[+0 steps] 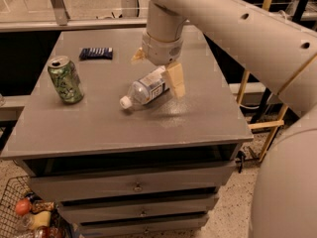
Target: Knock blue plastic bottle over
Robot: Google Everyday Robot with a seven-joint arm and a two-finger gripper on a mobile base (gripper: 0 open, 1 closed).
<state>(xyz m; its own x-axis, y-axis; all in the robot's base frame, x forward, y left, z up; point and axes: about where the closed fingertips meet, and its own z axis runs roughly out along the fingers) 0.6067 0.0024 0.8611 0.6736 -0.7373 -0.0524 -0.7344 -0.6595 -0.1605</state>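
Note:
The blue plastic bottle (146, 89) is clear with a white cap and a white-and-blue label. It lies on its side near the middle of the grey table (99, 128), with its cap pointing to the front left. My gripper (157, 73) hangs just above the bottle's base end. It is open and empty. One tan finger (176, 81) is beside the base and the other finger (137, 56) is behind the bottle.
A green soda can (65, 79) stands upright at the table's left. A flat dark blue packet (96, 52) lies at the back left. Drawers are below the tabletop. A wire basket (25, 217) with items sits on the floor at the lower left.

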